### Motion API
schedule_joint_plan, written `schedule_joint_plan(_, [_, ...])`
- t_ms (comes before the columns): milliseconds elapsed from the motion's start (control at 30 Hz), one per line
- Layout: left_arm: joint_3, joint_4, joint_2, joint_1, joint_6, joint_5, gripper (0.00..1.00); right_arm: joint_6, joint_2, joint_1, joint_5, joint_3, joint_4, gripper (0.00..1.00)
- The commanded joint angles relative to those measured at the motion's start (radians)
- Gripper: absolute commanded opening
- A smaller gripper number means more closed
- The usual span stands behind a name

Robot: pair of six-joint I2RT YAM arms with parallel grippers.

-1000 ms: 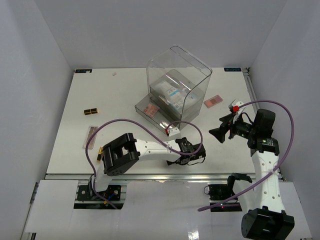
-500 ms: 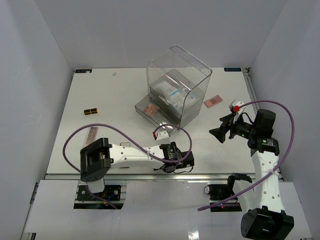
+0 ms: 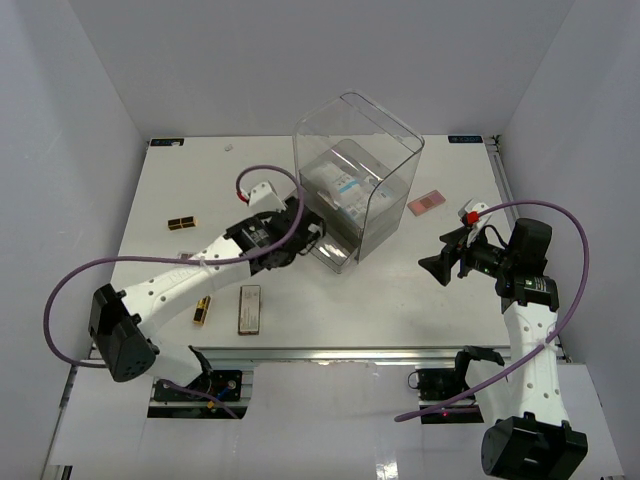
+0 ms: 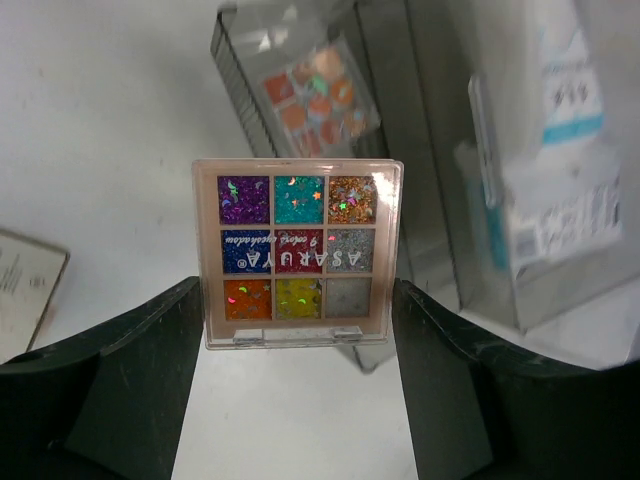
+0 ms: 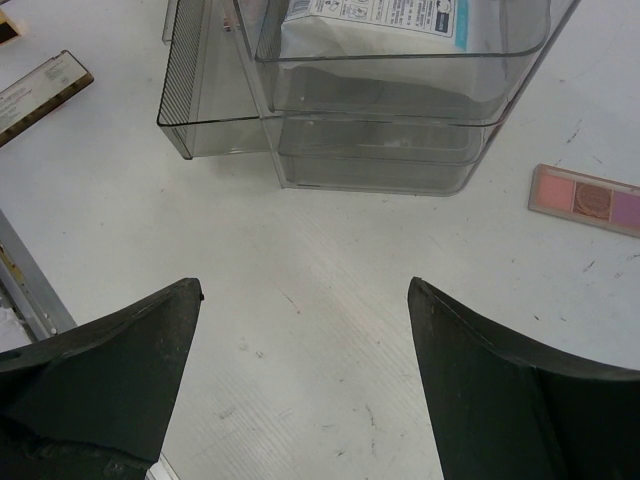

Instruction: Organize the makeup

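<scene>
My left gripper (image 4: 298,292) is shut on the multicolour square palette (image 4: 298,255) and holds it just in front of the clear drawer box's open lower drawer (image 4: 235,60). A pinkish square palette (image 4: 320,95) lies in that drawer. In the top view the left gripper (image 3: 298,236) is at the box's left front. White-and-blue sachets (image 3: 340,185) sit inside the box. The long beige-brown palette (image 3: 249,308) and the gold lipstick tube (image 3: 202,310) lie near the front left. The pink flat compact (image 3: 425,204) lies right of the box. My right gripper (image 3: 437,268) is open and empty.
The clear plastic drawer box (image 3: 385,135) stands at the back middle. A small dark item (image 3: 181,222) lies at the far left. The left arm's purple cable (image 3: 70,290) loops over the table's left side. The right wrist view shows bare table under the right gripper (image 5: 305,300).
My left arm has swung from the table's front middle back and left to the drawer box. The right arm has not moved.
</scene>
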Motion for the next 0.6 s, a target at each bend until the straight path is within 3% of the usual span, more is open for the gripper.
schedule_joint_plan(0, [0.067,0.205,0.026,0.14,0.262,0.143,0.35,0.013,-0.007,-0.006,-0.017,-0.011,0.036,0.9])
schedule_joint_plan(333, [0.29,0.243,0.263,0.281,0.277,0.257,0.44,0.01,-0.005,-0.008,-0.011,-0.013,0.036,0.9])
schedule_joint_plan(567, [0.295,0.245,0.333,0.32,0.237,0.3,0.49,0.01,-0.004,-0.007,-0.01,-0.013,0.037,0.9])
